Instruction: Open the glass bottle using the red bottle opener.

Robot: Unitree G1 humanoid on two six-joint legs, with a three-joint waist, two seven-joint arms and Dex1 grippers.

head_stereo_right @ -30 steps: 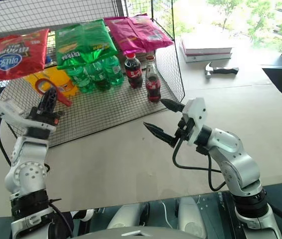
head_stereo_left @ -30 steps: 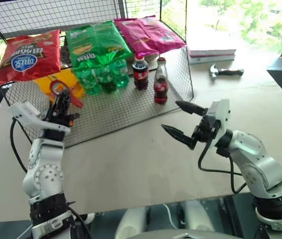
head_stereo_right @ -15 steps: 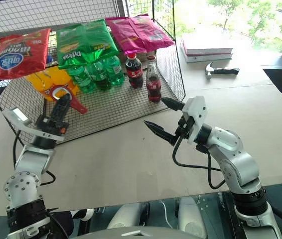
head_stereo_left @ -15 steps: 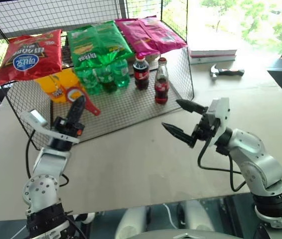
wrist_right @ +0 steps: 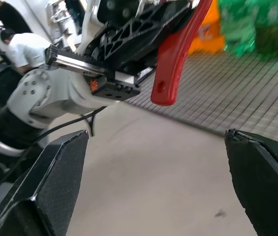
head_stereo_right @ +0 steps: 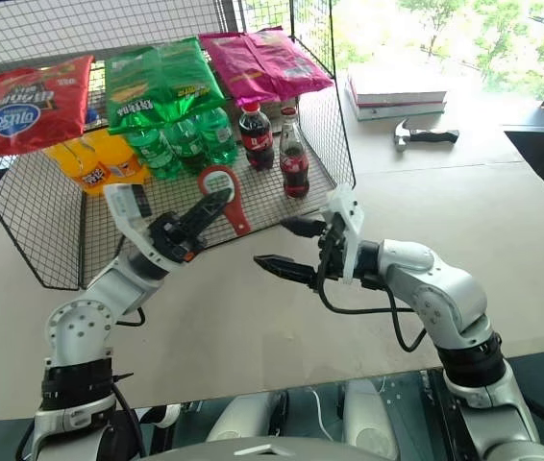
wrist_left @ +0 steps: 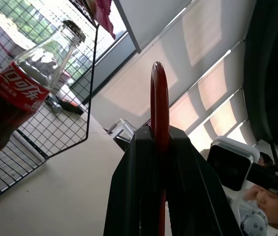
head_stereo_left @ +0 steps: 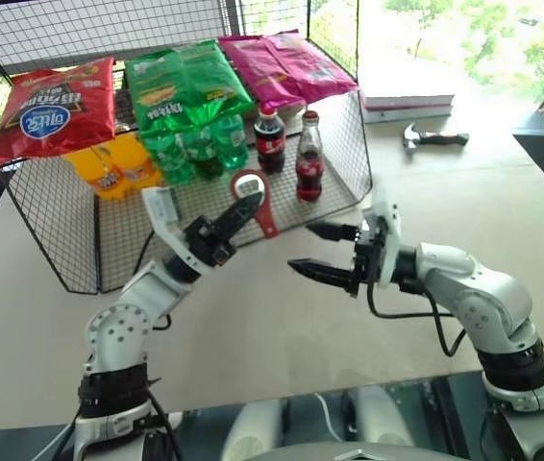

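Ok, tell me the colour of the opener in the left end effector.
Red, clearest in the left eye view: opener.

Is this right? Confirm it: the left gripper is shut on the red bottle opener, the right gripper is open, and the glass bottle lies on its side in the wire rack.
One thing is wrong: the glass bottle stands upright in the wire rack, beside the plastic cola bottle, as the left eye view shows. The rest holds: the left gripper is shut on the red bottle opener, and the right gripper is open.
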